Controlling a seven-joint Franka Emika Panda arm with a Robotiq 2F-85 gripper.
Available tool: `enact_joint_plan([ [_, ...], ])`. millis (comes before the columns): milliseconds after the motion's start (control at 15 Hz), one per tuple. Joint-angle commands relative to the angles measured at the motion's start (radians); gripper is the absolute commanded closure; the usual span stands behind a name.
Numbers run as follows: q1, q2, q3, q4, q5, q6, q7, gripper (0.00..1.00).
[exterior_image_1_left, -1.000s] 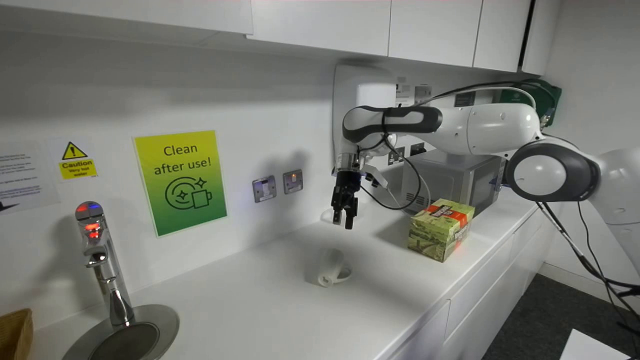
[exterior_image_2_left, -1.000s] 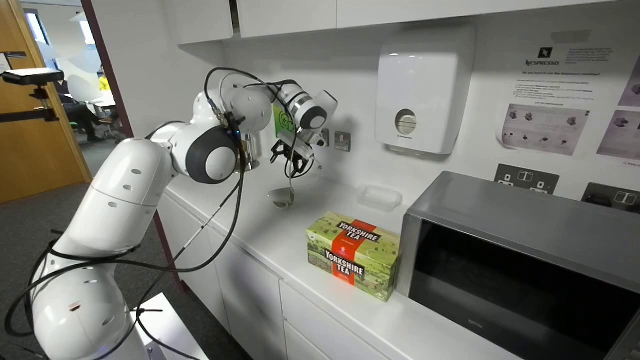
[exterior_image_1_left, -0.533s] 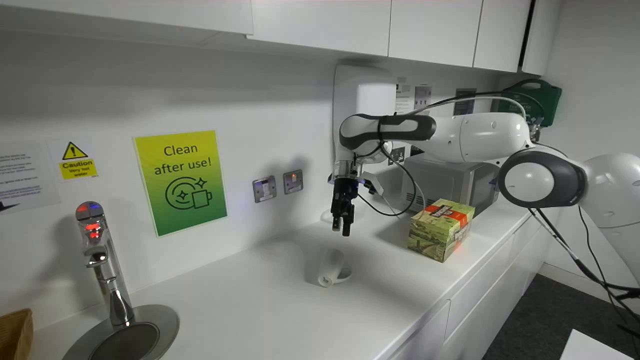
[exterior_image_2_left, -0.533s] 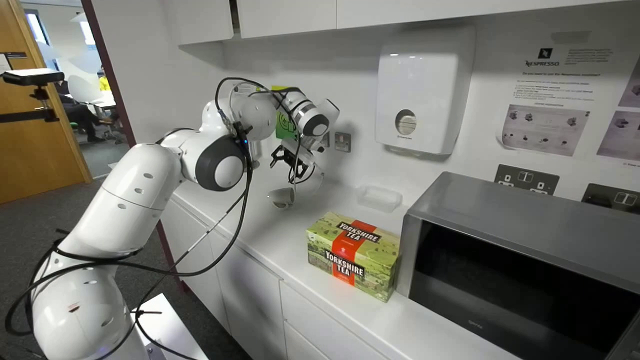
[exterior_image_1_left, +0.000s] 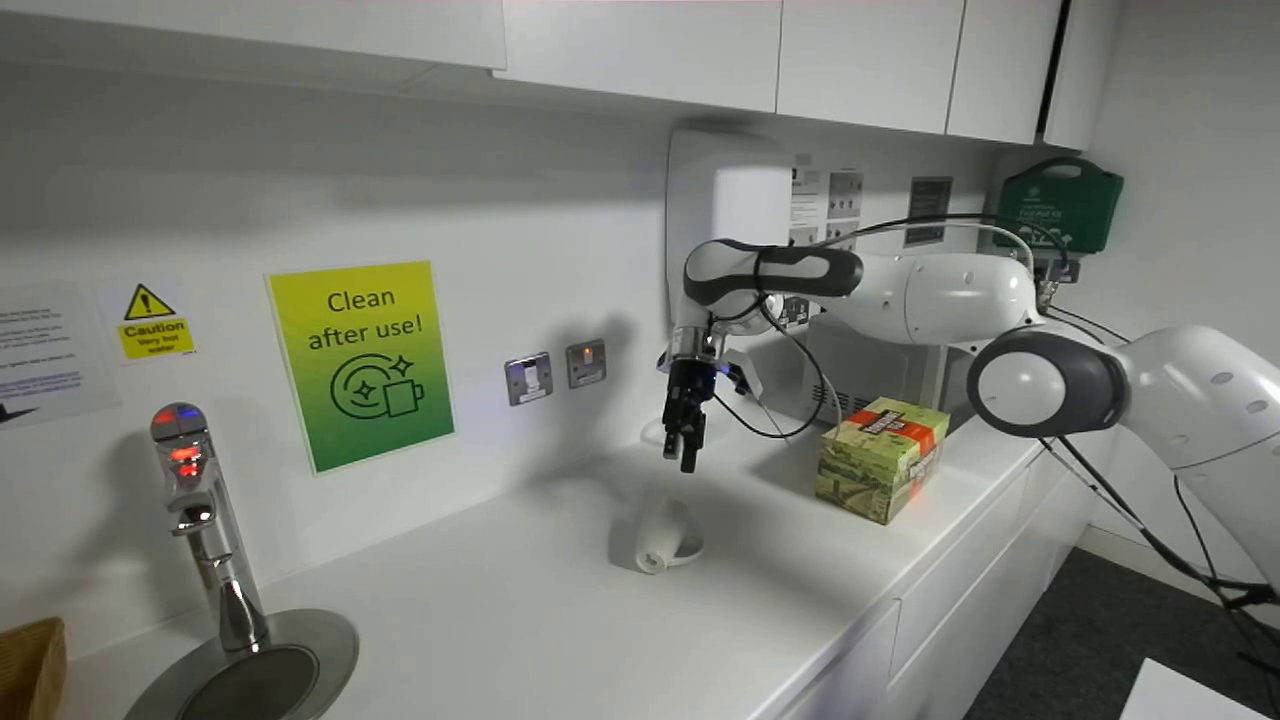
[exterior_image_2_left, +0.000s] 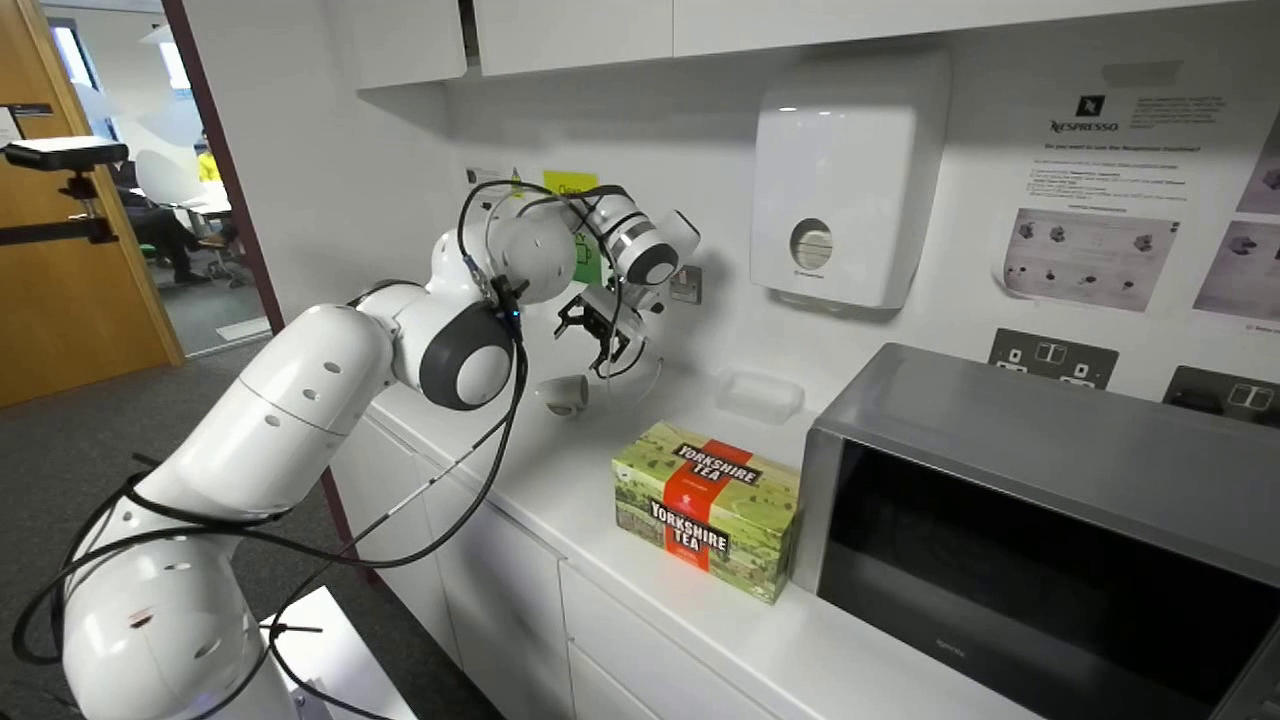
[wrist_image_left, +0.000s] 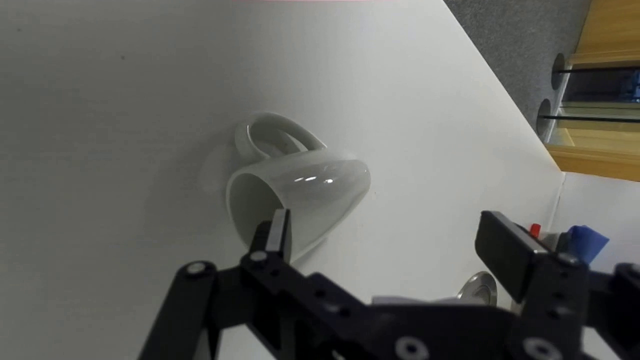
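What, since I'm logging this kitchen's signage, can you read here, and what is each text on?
"Clean after use!": green-yellow poster
"Caution Very hot water": yellow label
"YORKSHIRE TEA": tea box, twice
"NESPRESSO": wall notice
Too small or blurred: the notice's smaller print, the mark on the mug, lettering on the microwave, towel dispenser, green case and other wall sheets.

You're in a shared kitchen: in an exterior view, a tap (exterior_image_1_left: 212, 545) at eight o'clock, a "Clean after use!" sign (exterior_image_1_left: 362, 366) at nine, a microwave (exterior_image_1_left: 888, 368) at three.
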Motion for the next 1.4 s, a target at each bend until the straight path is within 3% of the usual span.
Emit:
enact_joint_plan([
  [0,-0.024,0.079,0.028,0.12,0.046,-0.052,-0.007,0.0],
  [733,-0.047,0.267,0.057,0.264,0.126,-0.06,-0.014,0.0],
  [1333,-0.032,0.318,0.113,0.313,0.15,-0.144,0.003,0.0],
])
